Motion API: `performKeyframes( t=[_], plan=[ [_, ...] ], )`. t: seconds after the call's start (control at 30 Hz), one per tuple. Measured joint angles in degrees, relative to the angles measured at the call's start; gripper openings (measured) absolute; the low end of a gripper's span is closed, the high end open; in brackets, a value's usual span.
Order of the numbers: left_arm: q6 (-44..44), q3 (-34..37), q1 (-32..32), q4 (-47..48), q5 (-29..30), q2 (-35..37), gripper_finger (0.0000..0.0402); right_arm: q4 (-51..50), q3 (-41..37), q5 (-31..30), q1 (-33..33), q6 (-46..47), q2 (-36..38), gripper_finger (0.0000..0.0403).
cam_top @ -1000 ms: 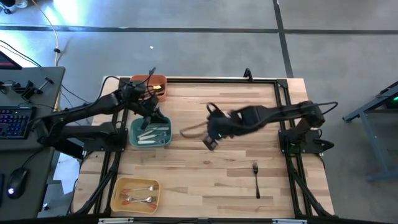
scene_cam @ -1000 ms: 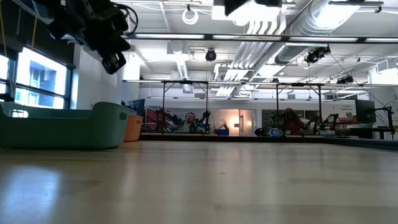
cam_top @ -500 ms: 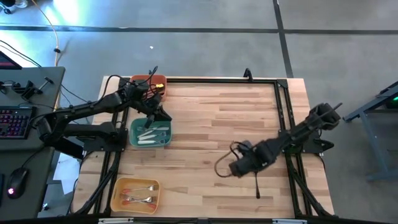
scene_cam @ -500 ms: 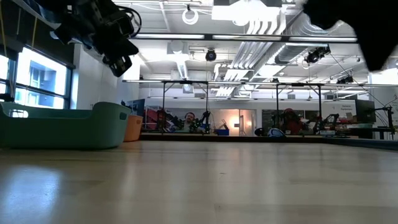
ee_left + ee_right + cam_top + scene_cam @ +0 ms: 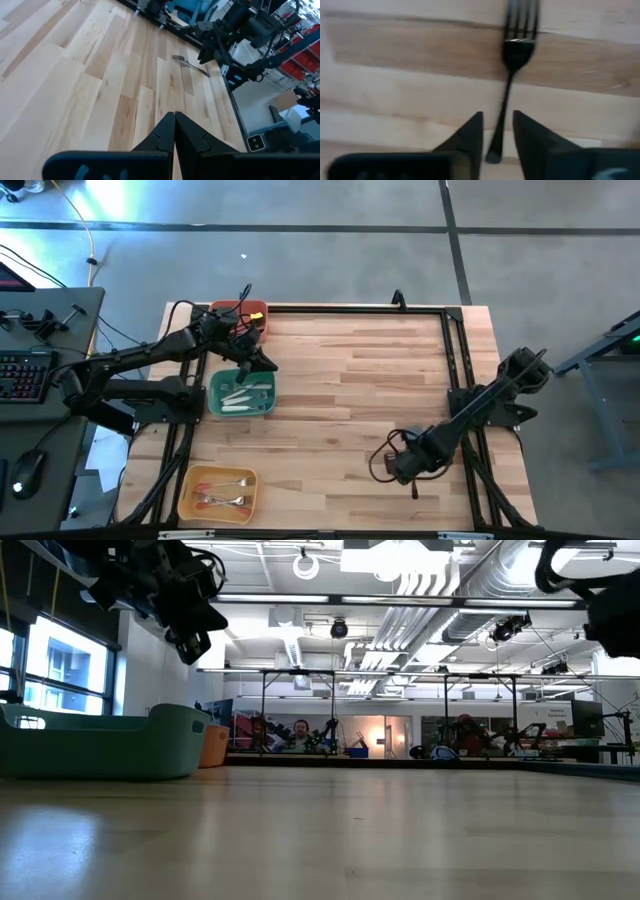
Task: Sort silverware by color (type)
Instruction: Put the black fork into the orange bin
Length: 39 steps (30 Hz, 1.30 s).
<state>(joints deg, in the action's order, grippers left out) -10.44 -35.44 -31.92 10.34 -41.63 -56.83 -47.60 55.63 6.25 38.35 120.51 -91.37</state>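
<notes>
At five o'clock, your parted right gripper point(image 5: 497, 134) straddles the black fork point(image 5: 512, 65); centre it, then close.

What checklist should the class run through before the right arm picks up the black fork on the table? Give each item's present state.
1. Right claw open: ok.
2. Black fork lying flat on the table: ok.
3. Fork handle lined up between the claw's fingers: ok.
4. Fingers down at handle level: cannot tell.
5. Left claw shut and away, above the teal bin: ok.
6. Which bin takes black pieces: cannot tell.
</notes>
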Motion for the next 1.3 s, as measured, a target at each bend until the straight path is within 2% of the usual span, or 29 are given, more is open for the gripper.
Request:
performKeyframes(
  t=[0.23,0.37,0.47,0.6,0.8,1.3],
  plan=[
    [0.1,0.0,0.0,-1.0,3.5,0.0,0.0,-7.0,-0.8,-0.9,1.5,7.6,0.0,0.0173],
    [0.0,0.0,0.0,-1.7,4.8,0.0,0.0,-6.4,-2.1,-3.6,1.2,8.1,0.0,0.0189],
    [0.0,0.0,0.0,-1.7,4.9,0.0,0.0,-1.0,-4.9,-3.7,0.4,8.0,-0.1,0.0187],
    [0.0,0.0,-0.1,-1.7,5.3,0.0,0.0,6.6,-9.0,-3.8,-0.3,8.0,-0.1,0.0181],
    [0.0,0.0,-0.6,-1.9,6.6,0.0,0.0,9.3,-11.3,-3.8,-0.5,8.0,0.2,0.016],
    [1.0,0.0,-6.8,-3.0,6.6,0.2,0.0,9.6,-11.4,-4.1,-0.5,3.8,0.0,0.0018]
  ],
)
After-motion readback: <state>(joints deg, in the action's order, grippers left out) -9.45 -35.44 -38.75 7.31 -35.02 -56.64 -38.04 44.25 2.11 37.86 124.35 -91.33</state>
